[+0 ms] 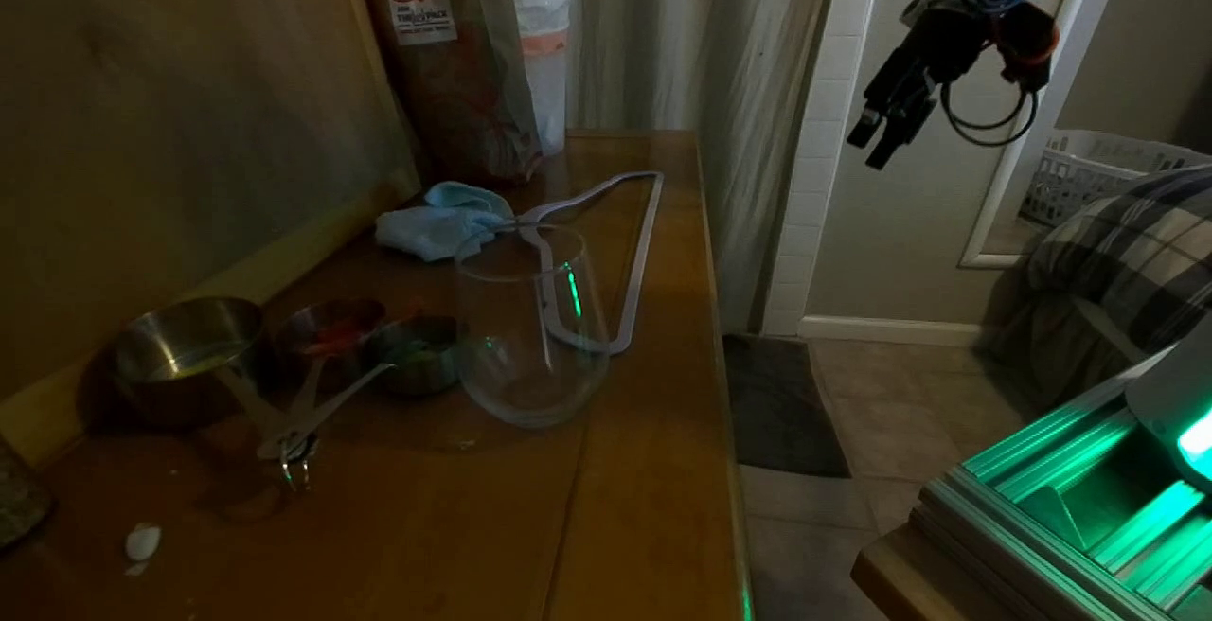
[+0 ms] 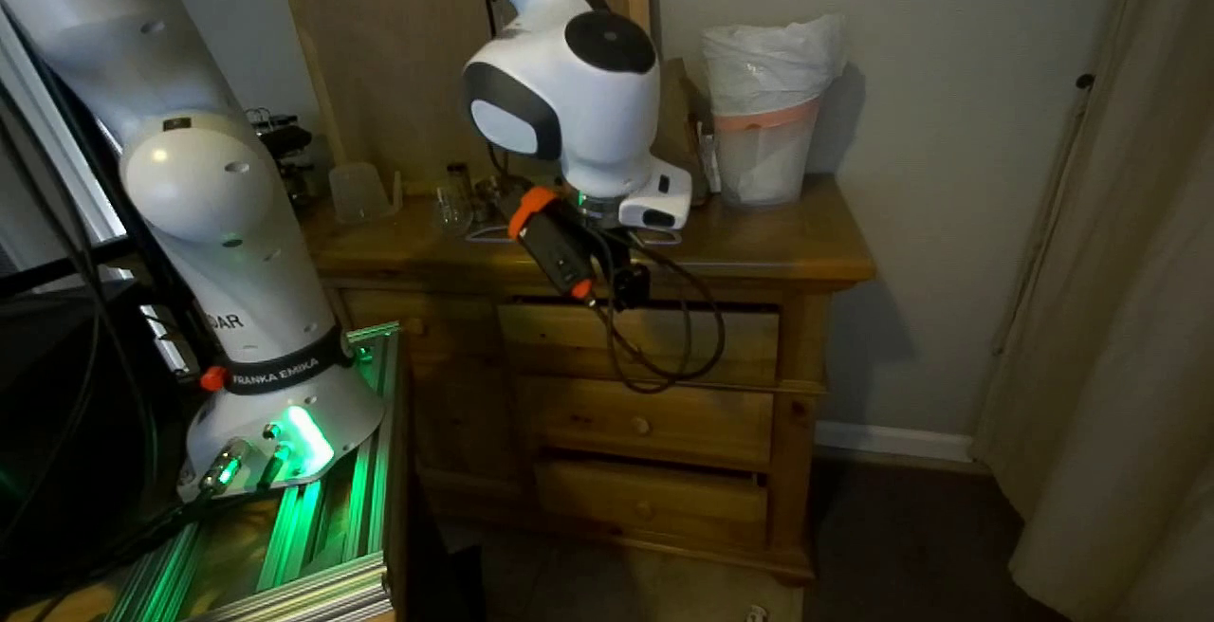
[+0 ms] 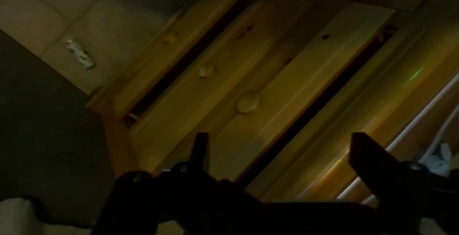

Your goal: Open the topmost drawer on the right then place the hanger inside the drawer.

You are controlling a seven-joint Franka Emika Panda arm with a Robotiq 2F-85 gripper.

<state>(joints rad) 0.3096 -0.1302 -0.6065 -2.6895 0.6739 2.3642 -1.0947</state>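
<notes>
Hanger [image 1: 640, 261] lies on dresser [image 1: 663, 470]; dark mat [image 1: 784, 413], perhaps, on tiles [image 1: 900, 403].

Whitish hanger [image 1: 640, 261], light-blue cloth [image 1: 431, 230], warm brown top drawer [image 3: 292, 90], black end effector [image 3: 280, 134], pale-and-dark plaid fabric [image 1: 1150, 233].

Exterior view close along dresser top [image 1: 653, 422], exterior view farther back facing drawers [image 2: 588, 420], wrist view down over both

"franka emika" marks the band [image 2: 288, 375] on the arm [image 2: 204, 200], "pack" the bag label [image 1: 421, 6].
</notes>
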